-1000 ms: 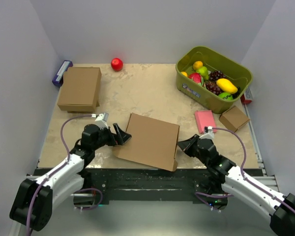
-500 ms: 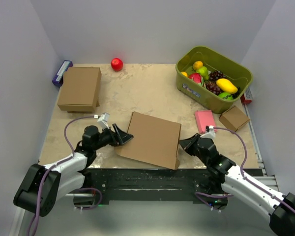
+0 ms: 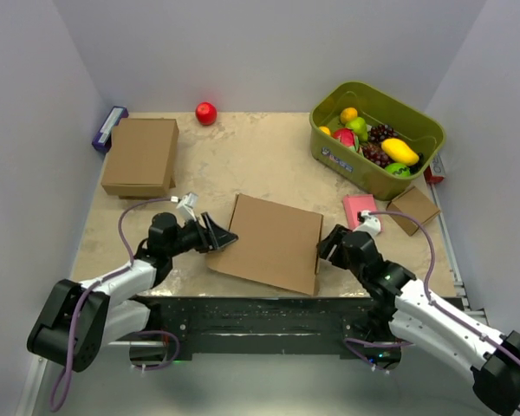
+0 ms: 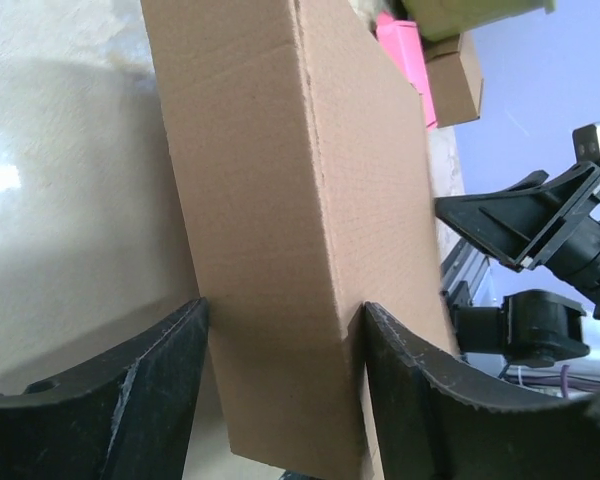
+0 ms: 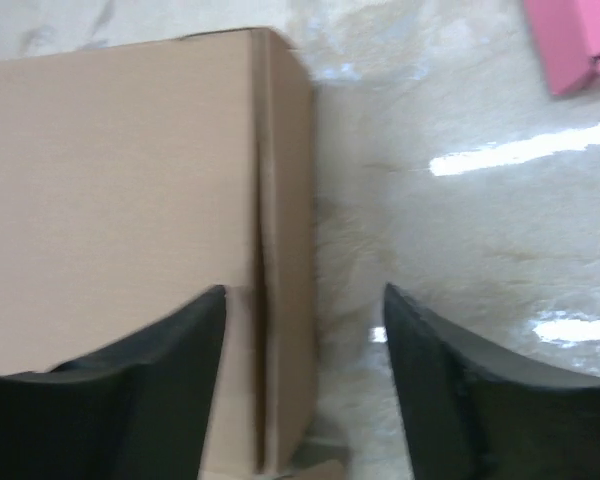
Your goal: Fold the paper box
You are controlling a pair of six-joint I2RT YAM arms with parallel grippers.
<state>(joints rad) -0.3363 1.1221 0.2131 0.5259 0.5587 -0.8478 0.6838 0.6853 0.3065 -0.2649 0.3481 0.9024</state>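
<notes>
A: Well, we start with the marbled beige worktop (image 3: 243, 165), which carries everything. What do we see lying nearest the arms?

B: We see the paper box (image 3: 273, 243), the largest piece of cardboard here, closed into a shallow brown rectangle. It lies at the near middle of the worktop, turned slightly askew, between the two arms.

A: And the other big things?

B: At the far left we find a second closed brown box (image 3: 140, 154), well apart from the first. At the far right stands an olive-green bin (image 3: 355, 171) holding fruit (image 3: 377, 143).

A: Now the arms. How do we read the left tool (image 3: 221, 237)?

B: It lies low at the paper box's left end. In its wrist view the box's side wall fills the gap and both black fingers (image 4: 150, 390) meet its edges, so we call it clamped on the paper box.

A: And the right tool (image 3: 328, 247)?

B: It sits at the box's right end with its jaws apart. In its wrist view one finger (image 5: 110, 390) overlaps the box's top face near the edge. The other stands over bare worktop, clear of the cardboard.

A: What smaller things do we have left?

B: A small brown cardboard box (image 3: 412, 208) lies near the bin's near corner, with a pink block (image 3: 360, 212) just to its left. A blue-and-white packet (image 3: 109, 127) sits at the far left beside the second box, and a red ball (image 3: 206, 113) at the far edge.
</notes>
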